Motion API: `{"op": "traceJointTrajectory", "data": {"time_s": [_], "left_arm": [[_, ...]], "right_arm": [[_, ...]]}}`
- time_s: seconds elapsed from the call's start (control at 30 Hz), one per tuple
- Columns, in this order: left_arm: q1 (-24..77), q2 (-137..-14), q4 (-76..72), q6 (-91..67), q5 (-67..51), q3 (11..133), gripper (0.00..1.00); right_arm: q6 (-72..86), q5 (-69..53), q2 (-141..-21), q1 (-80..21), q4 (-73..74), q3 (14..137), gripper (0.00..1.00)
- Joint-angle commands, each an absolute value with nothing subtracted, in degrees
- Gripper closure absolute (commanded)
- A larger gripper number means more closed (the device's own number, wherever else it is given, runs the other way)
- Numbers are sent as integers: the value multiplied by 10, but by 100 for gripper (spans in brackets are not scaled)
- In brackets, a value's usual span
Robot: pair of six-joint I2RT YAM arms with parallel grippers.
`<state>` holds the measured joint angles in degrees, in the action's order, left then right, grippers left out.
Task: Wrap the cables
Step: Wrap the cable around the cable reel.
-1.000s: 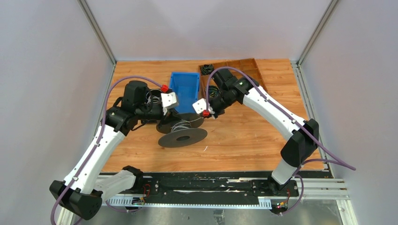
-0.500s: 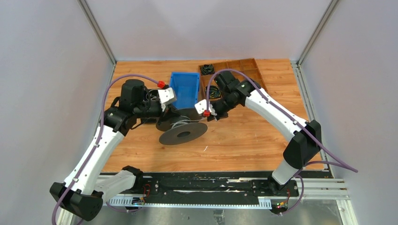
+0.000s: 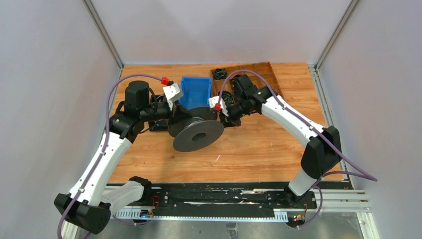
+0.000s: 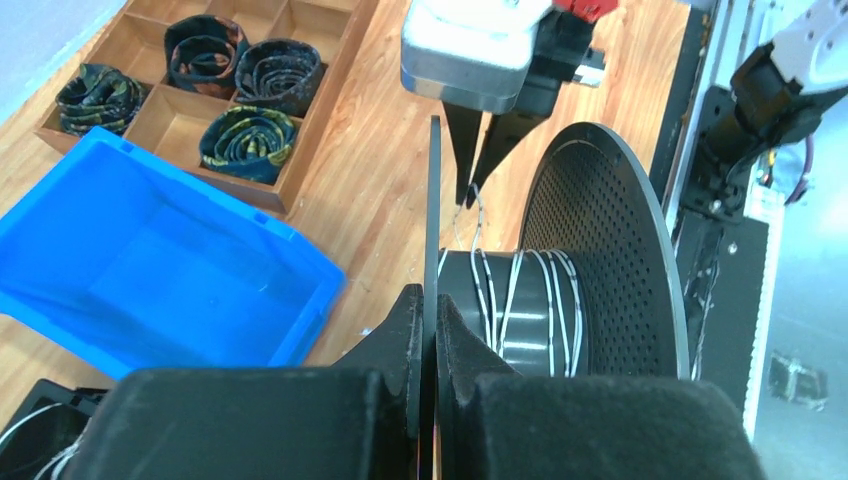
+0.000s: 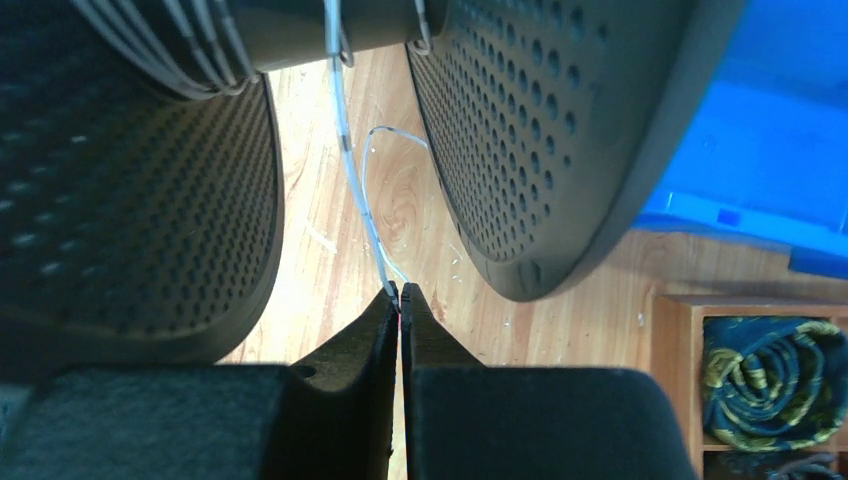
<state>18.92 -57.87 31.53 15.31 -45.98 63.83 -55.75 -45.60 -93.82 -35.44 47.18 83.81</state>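
Left gripper (image 4: 432, 305): closed hard on the thin rim of the near flange (image 4: 434, 200), gripped edge-on between the two pads.
Right gripper (image 5: 400, 295): closed to a sliver on the cable (image 5: 347, 150), nipped right at the fingertips.
Cable at the right fingertips: a single hair-fine, whitish-grey strand, rising straight from the pinch up to the hub, with a short slack curl just beside it.
Spool (image 3: 199, 135): black, tipped on edge between the two grippers; lifted or leaning on the table (image 3: 259, 144), impossible to tell which.
Hub (image 4: 495, 330): just beyond the left fingertips, between the two flanges; crossed by a sparse handful of pale turns, with dark core showing in the gaps.
Far flange (image 4: 600, 250): a perforated disc past the hub, on the side away from the left fingers.
Done so far: judged as partway; some turns laid on the hub, unevenly spaced, none packed tight.
Left to do: judged as winding in the strand pinched at the right fingertips and securing its end; remaining length not visible.
Beyond the left fingertips, off to one side: blue bin (image 4: 150, 270), nothing visible inside.
Farthest from the left fingers: wooden tray (image 4: 270, 195) with rolled-up patterned cloths (image 4: 265, 75) in its compartments, well apart from the spool.
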Motion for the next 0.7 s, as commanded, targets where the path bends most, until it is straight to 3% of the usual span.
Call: {"op": "traceJointTrajectory", "data": {"time_s": [0.0,0.3,0.67], "left_arm": [[182,-584,236,71,-480,652,100],[168,-589,149,-61,-490,645,100],[157,-607,57,-183,-422,653,100]], "right_arm": [[-453,-458,-918,-337,404,807,97],[-301,-471,-904,-305,294,769,96],[-121,-512,-889,-298,178,720,95]]}}
